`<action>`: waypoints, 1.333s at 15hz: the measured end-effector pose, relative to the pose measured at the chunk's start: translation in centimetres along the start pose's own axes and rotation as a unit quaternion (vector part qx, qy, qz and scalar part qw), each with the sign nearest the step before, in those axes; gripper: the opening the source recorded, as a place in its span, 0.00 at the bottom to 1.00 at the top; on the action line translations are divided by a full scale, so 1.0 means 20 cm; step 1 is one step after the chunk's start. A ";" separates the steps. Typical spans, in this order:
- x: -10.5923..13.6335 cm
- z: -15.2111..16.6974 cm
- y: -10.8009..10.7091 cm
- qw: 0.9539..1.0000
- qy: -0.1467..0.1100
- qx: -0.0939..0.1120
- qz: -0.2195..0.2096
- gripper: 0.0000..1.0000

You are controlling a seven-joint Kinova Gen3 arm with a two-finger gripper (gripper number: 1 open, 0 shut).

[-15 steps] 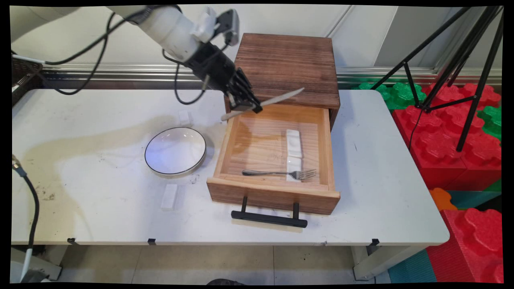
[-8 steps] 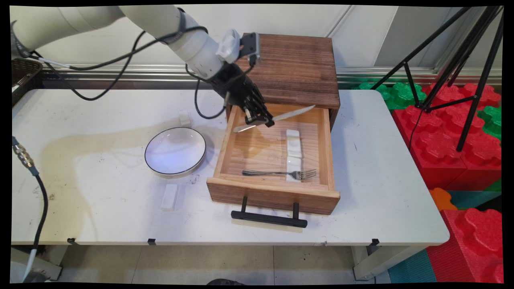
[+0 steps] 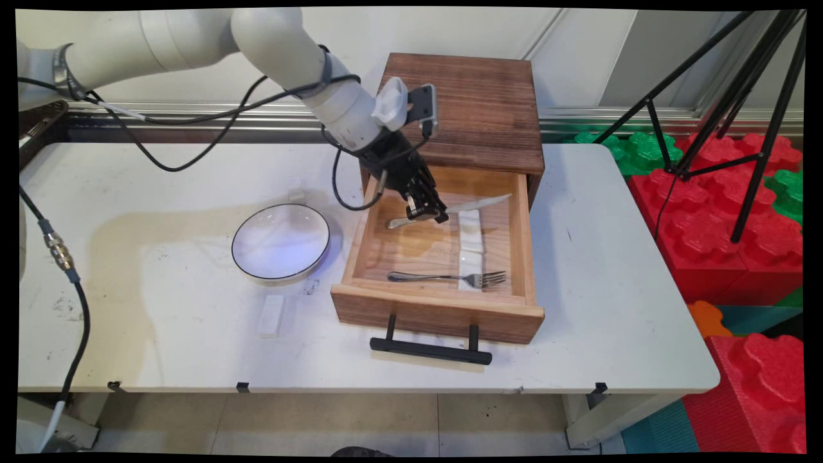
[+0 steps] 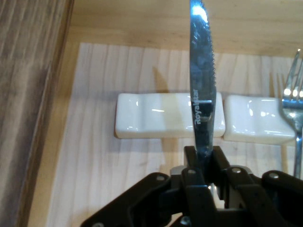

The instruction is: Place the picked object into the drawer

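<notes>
The pincer (image 3: 426, 213) was pressed together on a serrated table knife (image 3: 477, 205), pinching it where blade meets handle, and it hung inside the open wooden drawer (image 3: 438, 310), over the drawer's back half. The knife lay nearly level above the drawer floor, its blade running toward the drawer's right wall and its handle sticking out toward the left wall. In the hand view the blade (image 4: 202, 75) passed over the farther of two white cutlery rests (image 4: 156, 122); whether it touched that rest could not be told. The second rest (image 4: 255, 126) sat end to end with the first, toward the drawer's front. A fork (image 3: 448, 278) lay crosswise near the drawer's front wall, its neck on the nearer rest (image 3: 470, 262). The drawer stood pulled out of a dark wooden cabinet (image 3: 468, 109) on the white counter (image 3: 161, 321). Left of the drawer sat a white plate (image 3: 281, 242) with a dark rim, with a small white block (image 3: 271, 315) on its near side.
</notes>
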 end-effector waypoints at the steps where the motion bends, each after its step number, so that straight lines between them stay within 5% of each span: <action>1: 0.00 0.02 0.00 1.000 -0.002 0.000 0.002 0.00; 14: -0.03 0.19 -0.04 1.000 -0.018 -0.001 0.018 0.00; 15: -0.03 0.20 -0.05 1.000 -0.018 -0.001 0.019 1.00; 20: -0.03 0.21 -0.06 1.000 -0.018 -0.003 0.023 1.00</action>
